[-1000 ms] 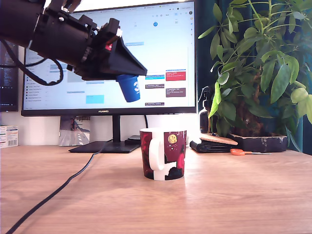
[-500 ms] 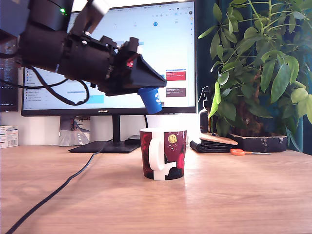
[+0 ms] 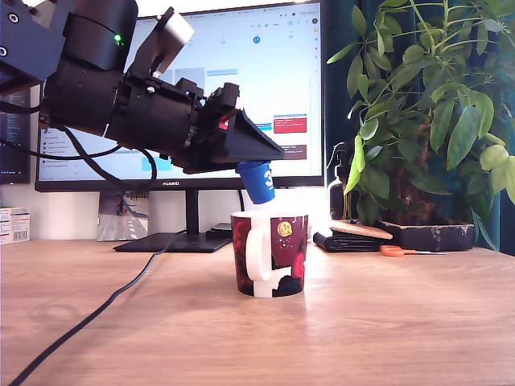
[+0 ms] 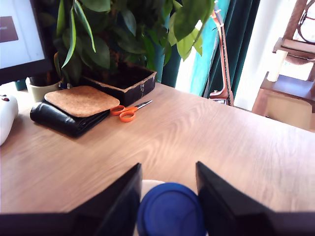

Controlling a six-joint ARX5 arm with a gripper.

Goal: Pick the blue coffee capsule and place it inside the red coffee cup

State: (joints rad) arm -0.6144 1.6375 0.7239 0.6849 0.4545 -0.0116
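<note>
The gripper (image 3: 256, 165) is clamped on the blue capsule (image 3: 258, 182), which hangs from the finger ends in the air, clear of the desk (image 3: 386, 322). In the wrist view the two dark fingers (image 4: 118, 201) press the capsule (image 4: 171, 210) from either side, and its round blue face fills the gap between them.

The relation that matters is capsule to red cup (image 3: 269, 253). In the exterior view the cup stands on the desk at about six o'clock from the capsule, just beneath it, with a small gap between the capsule's lower end and the cup's rim. The capsule sits over the half of the opening nearer the white handle, not plainly over the middle; depth cannot be judged from this view. In the wrist view a pale sliver shows just beside the capsule, probably the cup's white inside.

The capsule's long axis runs nearly upright, leaning slightly: its upper end is at about eleven o'clock, tucked between the fingers, and its lower end, bearing a white mark, points toward five o'clock.

My judgement: a short drop, perhaps with a slight shift toward three o'clock, and then letting go should land it inside.
</note>
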